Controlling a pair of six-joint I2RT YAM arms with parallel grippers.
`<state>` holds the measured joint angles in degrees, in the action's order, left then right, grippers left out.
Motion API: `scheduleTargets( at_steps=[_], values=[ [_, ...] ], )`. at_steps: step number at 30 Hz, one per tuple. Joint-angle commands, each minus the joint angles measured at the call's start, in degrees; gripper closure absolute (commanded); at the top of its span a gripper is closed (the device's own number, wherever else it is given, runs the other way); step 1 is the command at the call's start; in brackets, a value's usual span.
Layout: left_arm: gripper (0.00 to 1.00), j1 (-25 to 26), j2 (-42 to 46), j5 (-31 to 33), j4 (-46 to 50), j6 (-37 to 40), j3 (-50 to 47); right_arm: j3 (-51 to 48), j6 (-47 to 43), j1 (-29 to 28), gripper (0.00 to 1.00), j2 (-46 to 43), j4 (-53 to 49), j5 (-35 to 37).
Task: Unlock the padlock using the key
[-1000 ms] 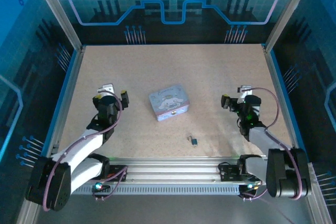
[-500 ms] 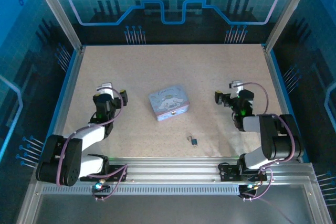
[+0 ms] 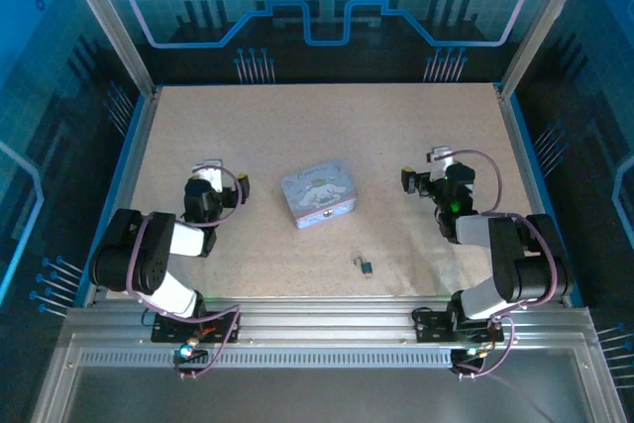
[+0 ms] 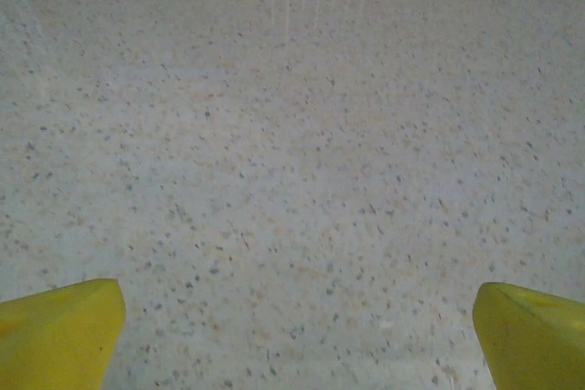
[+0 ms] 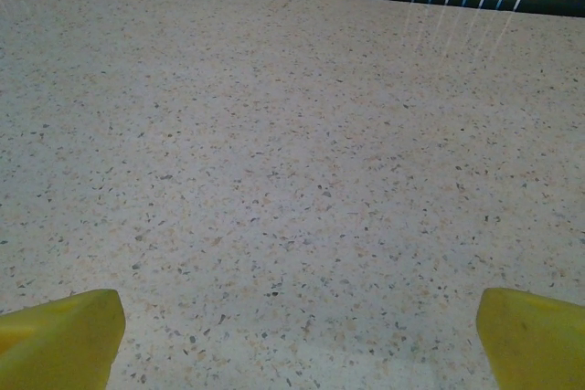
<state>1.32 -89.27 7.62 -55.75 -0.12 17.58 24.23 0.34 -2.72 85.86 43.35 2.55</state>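
The padlock (image 3: 368, 266) lies on the speckled table (image 3: 327, 126) in the lower middle of the overhead view, near the front rail and well apart from both arms. A thin dark sliver just to its upper left may be the key (image 3: 359, 261), though it is too small to tell for sure, or to say whether the two touch. A pale blue printed tin (image 3: 319, 192) sits flat above the padlock, near the centre of the table and apart from it.

The left gripper (image 3: 223, 174) is in the left middle of the overhead view, beside the tin but not touching it, on an arm folded back toward the left edge. Its jaws are spread wide and hold nothing. In the left wrist view its yellow fingertips (image 4: 59, 335) sit in the two bottom corners with bare table between them.

The right gripper (image 3: 424, 166) is in the right middle of the overhead view, to the right of the tin and well apart from the padlock. It too is spread wide and empty. In the right wrist view its yellow fingertips (image 5: 59, 340) stand in the bottom corners over bare table.
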Motion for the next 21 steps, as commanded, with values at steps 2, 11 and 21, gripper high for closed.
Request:
scheduleTargets(
  at_steps=[2, 11, 21],
  values=[
    [0.01, -1.3, 0.2, -0.6, 1.6, -1.3, 3.6, 0.5, -0.8, -0.5, 0.00, 0.4, 0.0, 0.5],
    [0.01, -1.3, 0.4, -0.7, 2.0, -1.2, 3.8, 0.5, -0.8, -0.6, 0.00, 0.4, -0.2, 0.7],
    [0.01, -1.4, 0.4, -0.7, 1.9, -1.2, 3.7, 0.5, -0.8, -0.7, 0.00, 0.4, -0.1, 0.7]
  ],
)
